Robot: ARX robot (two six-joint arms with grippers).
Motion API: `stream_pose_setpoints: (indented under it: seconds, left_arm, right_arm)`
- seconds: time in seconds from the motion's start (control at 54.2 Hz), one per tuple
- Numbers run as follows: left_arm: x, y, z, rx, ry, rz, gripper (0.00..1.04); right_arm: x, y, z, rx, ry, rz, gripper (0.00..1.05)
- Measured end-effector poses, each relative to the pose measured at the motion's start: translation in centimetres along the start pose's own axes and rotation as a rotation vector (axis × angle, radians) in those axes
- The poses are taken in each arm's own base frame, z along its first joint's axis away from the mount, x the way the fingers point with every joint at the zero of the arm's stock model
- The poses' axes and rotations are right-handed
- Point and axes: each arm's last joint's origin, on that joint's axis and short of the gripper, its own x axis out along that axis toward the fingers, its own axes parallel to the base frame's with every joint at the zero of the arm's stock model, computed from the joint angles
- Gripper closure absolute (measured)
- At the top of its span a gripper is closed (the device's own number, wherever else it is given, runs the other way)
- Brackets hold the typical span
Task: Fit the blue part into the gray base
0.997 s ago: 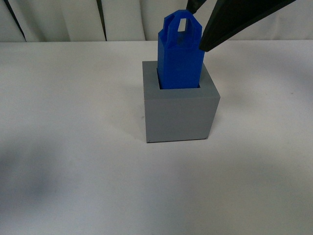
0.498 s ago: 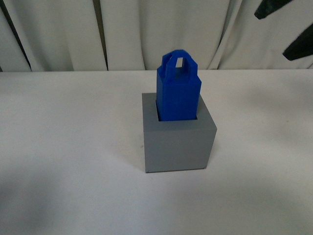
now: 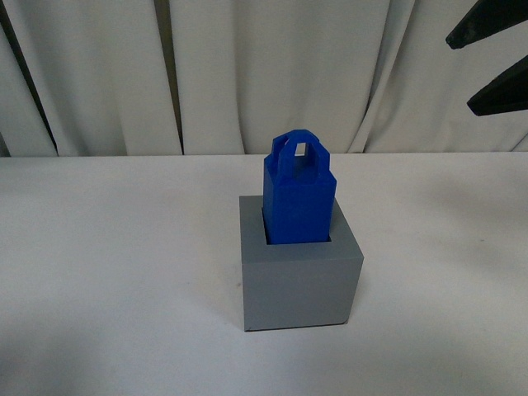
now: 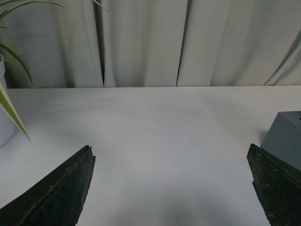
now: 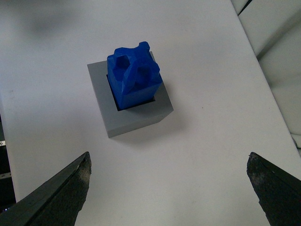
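- Your right gripper (image 3: pixel 493 58) is spread wide and holds nothing. In the front view its two dark fingers (image 3: pixel 487 21) show only at the upper right edge, in front of the curtain (image 3: pixel 247 74).
- A second ago one of those fingers sat just beside the upper right of the blue part (image 3: pixel 299 202), near its handle loop. Half a second ago the fingers were already up at the right edge, and now they are well apart from the part.
- From the right wrist, the right gripper (image 5: pixel 168 160) looks down from above, with the part (image 5: pixel 134 77) and the base (image 5: pixel 136 117) farther out beyond the open fingers and only bare table between them.
- Your left gripper (image 4: pixel 169 150) is also spread and empty, with bare table between its fingers. A corner of the base (image 4: pixel 284 136) shows just beside one finger (image 4: pixel 277 188).
- The part stands upright in the square recess of the gray base (image 3: pixel 301 285). Its lower end is sunk in the recess, and its tapered top and loop rise clear above the rim. It sits there as it did in both earlier frames.
- The base rests on the white table (image 3: pixel 124 272), near the middle of the front view.
- Part and base appear lower in the front view than a second ago, and far more curtain shows above the table's far edge.
- Green plant leaves (image 4: pixel 11 115) reach into the left wrist view at one side.
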Motion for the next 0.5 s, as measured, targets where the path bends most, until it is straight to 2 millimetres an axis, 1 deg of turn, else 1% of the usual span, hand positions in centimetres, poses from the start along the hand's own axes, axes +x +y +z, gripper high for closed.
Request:
stream_pose_setpoints:
  seconds: [0.258,0.295,0.332,0.351,0.406,0.425,0.443,0.462,0.498]
  left_arm:
    - [0.0,0.0,0.0,0.000,0.000,0.000,0.06]
    - [0.0,0.0,0.0,0.000,0.000,0.000,0.06]
    - [0.0,0.0,0.0,0.000,0.000,0.000,0.06]
    - [0.0,0.0,0.0,0.000,0.000,-0.002,0.06]
    - [0.0,0.0,0.0,0.000,0.000,0.003,0.06]
    - [0.0,0.0,0.0,0.000,0.000,0.002,0.06]
    - [0.0,0.0,0.0,0.000,0.000,0.002,0.06]
    - [0.0,0.0,0.0,0.000,0.000,0.003,0.06]
    - [0.0,0.0,0.0,0.000,0.000,0.002,0.06]
  right_arm:
    - [0.0,0.0,0.0,0.001,0.002,-0.001,0.07]
    - [0.7,0.4,-0.2,0.026,0.088,-0.185,0.14]
    - [1.0,1.1,-1.1,0.090,0.174,-0.425,0.21]
    - [1.2,1.9,-1.9,0.178,0.179,-0.592,0.26]
    - [1.2,3.5,-3.3,0.379,0.051,-0.885,0.37]
    - [1.2,4.2,-4.1,0.446,-0.027,-0.985,0.42]
    - [0.8,4.5,-4.1,0.475,-0.132,-1.067,0.46]
    - [0.6,4.9,-4.4,0.520,-0.218,-1.106,0.49]
    - [0.2,5.8,-4.9,0.568,-0.331,-1.154,0.56]
